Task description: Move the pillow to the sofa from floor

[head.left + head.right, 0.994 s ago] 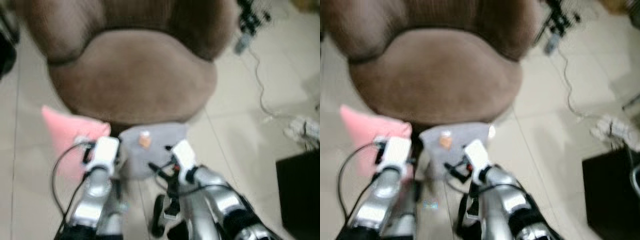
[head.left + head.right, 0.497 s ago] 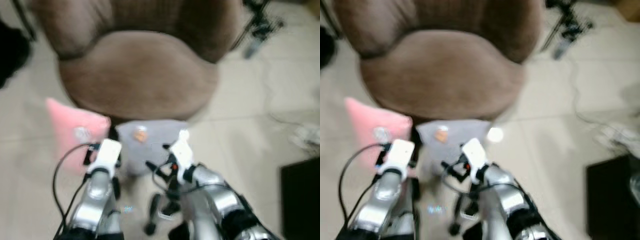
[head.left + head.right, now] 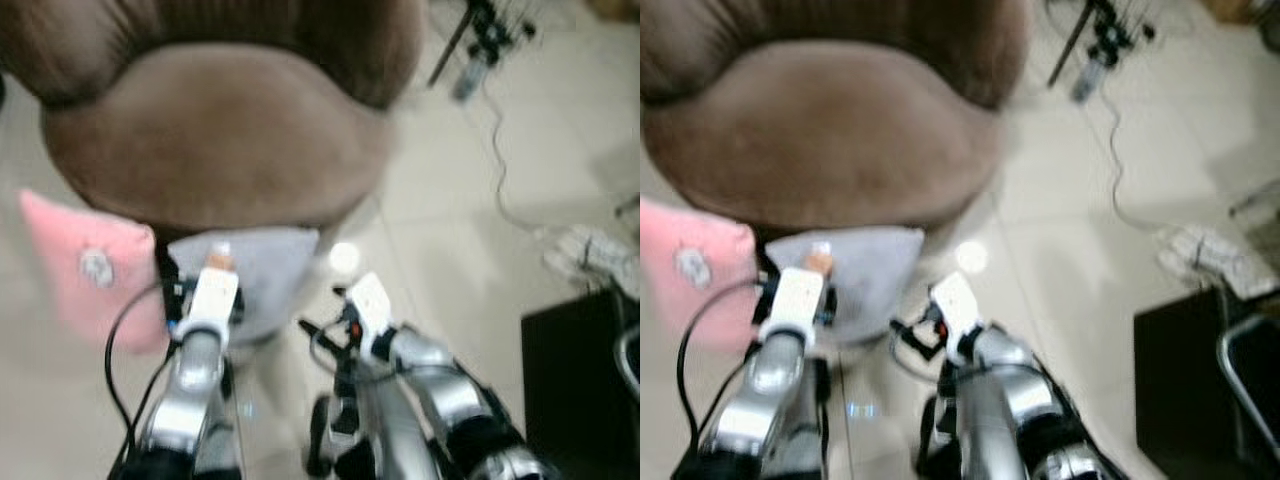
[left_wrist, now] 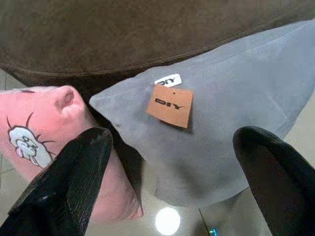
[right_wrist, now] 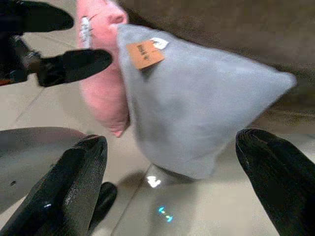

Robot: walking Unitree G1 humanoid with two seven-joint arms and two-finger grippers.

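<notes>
A soft grey square fabric pillow [image 3: 258,270] with an orange-brown cardboard tag [image 4: 170,105] stands propped on the pale tiled floor [image 3: 470,230], in the lower centre of the left eye view, leaning against the front of the round brown plush sofa [image 3: 215,130] that takes up the upper left of the frame. Just beside it, toward the left edge, a pink fabric pillow with a small cartoon patch [image 3: 88,270] also leans on the sofa base, and a narrow gap separates the two pillows at their near corners. The left hand [image 4: 172,182] is held near the grey pillow, its two black fingers spread wide on either side of the pillow's face and not touching it. The right hand [image 5: 172,182] is likewise spread wide, facing the grey pillow's lower corner with floor between. At the right, white cables [image 3: 590,255] trail across the tiles, and a black box-like object [image 3: 575,385] sits in the lower right corner.
</notes>
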